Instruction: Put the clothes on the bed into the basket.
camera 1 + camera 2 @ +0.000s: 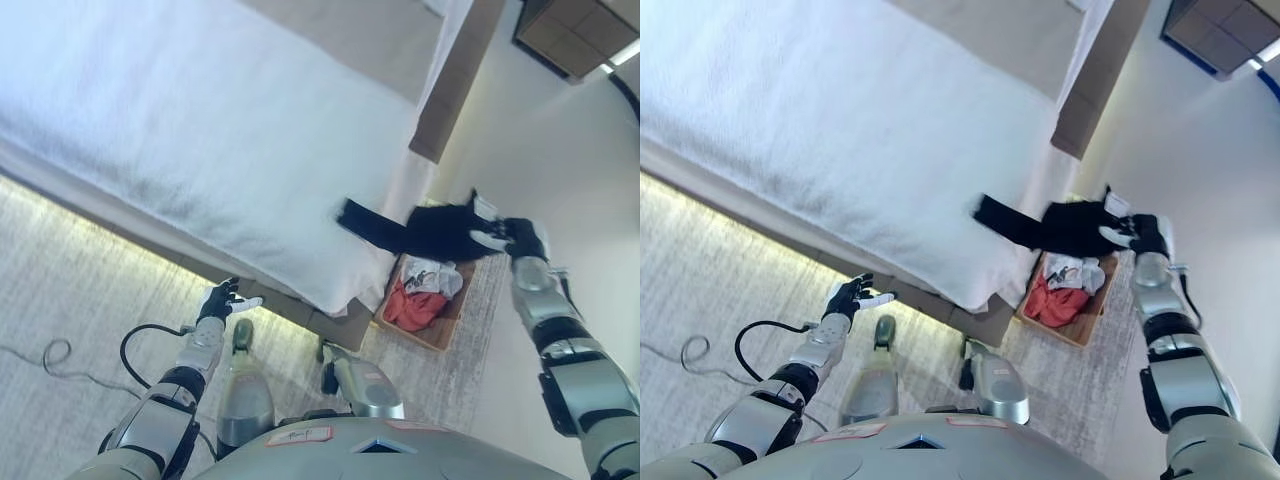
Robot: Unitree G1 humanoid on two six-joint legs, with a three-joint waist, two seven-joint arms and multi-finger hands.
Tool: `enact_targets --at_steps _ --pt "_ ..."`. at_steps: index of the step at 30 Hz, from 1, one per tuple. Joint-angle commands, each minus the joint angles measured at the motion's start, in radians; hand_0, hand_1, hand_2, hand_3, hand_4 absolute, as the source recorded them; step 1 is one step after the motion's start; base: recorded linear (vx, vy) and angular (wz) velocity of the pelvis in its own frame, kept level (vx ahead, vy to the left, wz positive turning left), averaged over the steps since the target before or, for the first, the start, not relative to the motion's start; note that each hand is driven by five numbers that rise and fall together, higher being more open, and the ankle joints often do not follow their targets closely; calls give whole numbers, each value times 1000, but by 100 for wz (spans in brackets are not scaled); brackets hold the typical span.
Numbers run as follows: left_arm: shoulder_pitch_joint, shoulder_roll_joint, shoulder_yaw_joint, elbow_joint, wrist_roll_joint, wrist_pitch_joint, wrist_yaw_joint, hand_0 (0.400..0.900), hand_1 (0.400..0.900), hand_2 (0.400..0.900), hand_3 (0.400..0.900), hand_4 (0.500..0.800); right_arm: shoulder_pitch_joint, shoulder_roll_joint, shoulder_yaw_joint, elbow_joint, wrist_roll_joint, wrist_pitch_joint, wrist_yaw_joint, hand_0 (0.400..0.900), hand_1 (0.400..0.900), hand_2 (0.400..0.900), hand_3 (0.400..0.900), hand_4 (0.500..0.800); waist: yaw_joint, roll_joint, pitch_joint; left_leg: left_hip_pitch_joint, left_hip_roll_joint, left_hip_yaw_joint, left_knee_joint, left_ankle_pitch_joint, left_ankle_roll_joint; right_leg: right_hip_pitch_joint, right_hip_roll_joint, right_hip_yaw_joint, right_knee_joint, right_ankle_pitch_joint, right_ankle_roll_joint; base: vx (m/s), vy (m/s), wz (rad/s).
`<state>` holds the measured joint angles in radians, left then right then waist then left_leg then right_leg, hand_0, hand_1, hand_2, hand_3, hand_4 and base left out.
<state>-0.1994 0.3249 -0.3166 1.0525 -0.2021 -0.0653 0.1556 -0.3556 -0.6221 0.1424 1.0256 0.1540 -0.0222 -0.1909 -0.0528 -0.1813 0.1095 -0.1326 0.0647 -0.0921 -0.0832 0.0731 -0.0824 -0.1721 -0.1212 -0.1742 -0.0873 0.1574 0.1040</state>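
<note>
My right hand (508, 236) is shut on a black garment (415, 228) and holds it in the air above the basket (442, 328). One end of the garment trails left over the corner of the white bed (200, 140). The wooden basket stands on the floor by the bed's corner and holds red cloth (410, 305) and white cloth (437, 276). My left hand (222, 300) is open and empty, low by the bed's near edge. The right hand also shows in the right eye view (1132, 230).
A brown bed frame (455, 85) rises behind the bed's corner. A wooden cabinet (575, 35) stands at the top right. Pale carpet (70, 290) lies in front of the bed.
</note>
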Motion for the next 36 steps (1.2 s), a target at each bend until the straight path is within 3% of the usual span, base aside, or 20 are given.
enact_targets --at_steps 1,10,34,35,36 --pt "-16 -2 -1 32 40 -26 -22 900 900 900 900 800 -20 -149 -70 60 25 -37 -23 400 400 400 400 500 -5 35 -83 55 46 58 -4 -75 -8 21 -31 37 46 -67 55 41 0 -18" --pt "26 -34 -18 77 63 -18 -63 900 900 900 900 800 -41 -212 -115 292 62 -19 23 400 400 400 400 500 -19 91 -131 96 45 72 -4 -88 -10 70 -38 42 34 -76 58 18 -9 -2" --pt "57 -76 -44 107 78 -4 -79 900 900 900 900 800 -148 -236 -72 392 101 -2 38 400 400 400 400 500 -7 117 -158 93 48 65 -4 -81 -18 105 -27 34 0 -82 45 0 -8 1" --pt "57 -78 -46 109 79 -4 -80 900 900 900 900 800 -150 -236 -72 401 102 1 40 763 763 763 763 718 -7 117 -158 91 48 63 -4 -80 -18 106 -27 32 0 -83 45 -7 -7 6" --pt "56 -78 -46 109 78 -4 -81 900 900 900 900 800 -155 -236 -72 407 104 1 38 900 900 900 900 800 -7 118 -158 90 49 62 -4 -79 -19 106 -27 32 0 -84 44 -5 -6 5"
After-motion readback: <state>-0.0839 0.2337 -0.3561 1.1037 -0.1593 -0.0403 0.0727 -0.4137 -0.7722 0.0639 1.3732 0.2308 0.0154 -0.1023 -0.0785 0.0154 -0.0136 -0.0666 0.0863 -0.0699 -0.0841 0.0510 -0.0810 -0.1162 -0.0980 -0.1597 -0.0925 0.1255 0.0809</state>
